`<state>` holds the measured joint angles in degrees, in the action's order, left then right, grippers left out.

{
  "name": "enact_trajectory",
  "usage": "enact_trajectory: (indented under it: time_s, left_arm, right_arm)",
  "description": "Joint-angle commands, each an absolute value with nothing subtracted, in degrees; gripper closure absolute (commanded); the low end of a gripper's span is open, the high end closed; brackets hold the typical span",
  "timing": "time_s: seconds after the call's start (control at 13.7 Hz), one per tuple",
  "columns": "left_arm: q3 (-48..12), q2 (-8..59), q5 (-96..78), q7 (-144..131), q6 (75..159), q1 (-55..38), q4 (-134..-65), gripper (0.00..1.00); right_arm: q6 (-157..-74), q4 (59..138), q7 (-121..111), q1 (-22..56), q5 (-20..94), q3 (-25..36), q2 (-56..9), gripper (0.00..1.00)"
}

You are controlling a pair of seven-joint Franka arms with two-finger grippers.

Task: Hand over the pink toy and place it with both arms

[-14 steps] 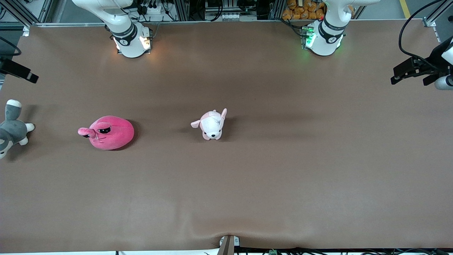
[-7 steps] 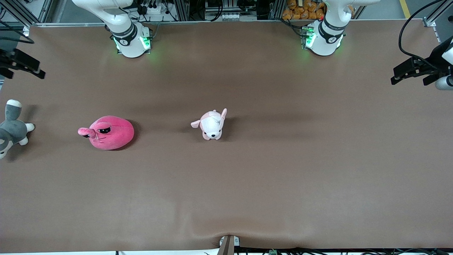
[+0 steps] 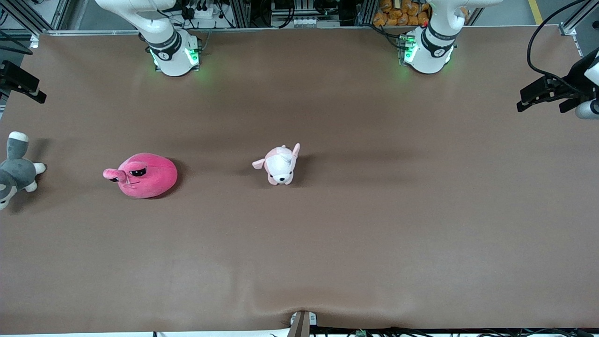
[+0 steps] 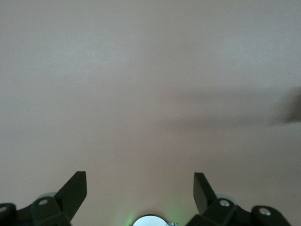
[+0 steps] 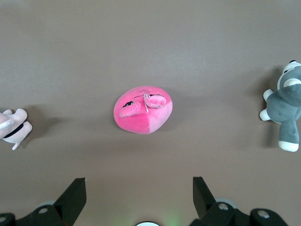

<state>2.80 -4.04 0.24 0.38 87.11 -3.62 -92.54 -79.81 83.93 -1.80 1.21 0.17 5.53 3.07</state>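
- Lying on the brown table [image 3: 355, 234], the pink toy [image 3: 143, 175] sits toward the right arm's end, resting on its own with nothing touching it.
- Its snout [image 3: 111, 174] points toward the table edge at the right arm's end, and its dark droopy eyes [image 3: 137, 172] face the front camera.
- From the right wrist view the pink toy [image 5: 143, 109] shows a lighter pink patch on one side of its round body.
- A smaller pale pink-and-white plush puppy [image 3: 280, 165] lies near the middle of the table, well apart from the pink toy, toward the left arm's end from it.
- A grey-and-white plush animal [image 3: 16, 171] lies at the table edge at the right arm's end, with the pink toy between it and the puppy.
- The right gripper [image 5: 139, 193] hangs high over the table, looking down on the pink toy, its two black fingers [image 5: 75, 193] spread wide with nothing between them.
- The left gripper [image 4: 140, 190] hangs over bare table at the left arm's end, its fingers [image 4: 75, 189] also spread wide and holding nothing.
- Both arm bases, the right arm's [image 3: 174, 55] and the left arm's [image 3: 428, 52], stand along the table edge farthest from the front camera, each showing green lights.
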Motion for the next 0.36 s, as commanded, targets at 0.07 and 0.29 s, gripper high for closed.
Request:
enact_trajectory:
  time_s: [0.07,0.29]
  left_arm:
    - [2.5,-5.0,-0.3,-0.5,87.8,-3.4,-93.4,0.00]
    - [2.5,-4.9,-0.3,-0.5,87.8,-3.4,-93.4,0.00]
  right_arm:
    - [-79.6,83.1,-2.9,0.7,-1.0,5.2,2.8,0.00]
    - [-79.6,83.1,-2.8,0.7,-1.0,5.2,2.8,0.00]
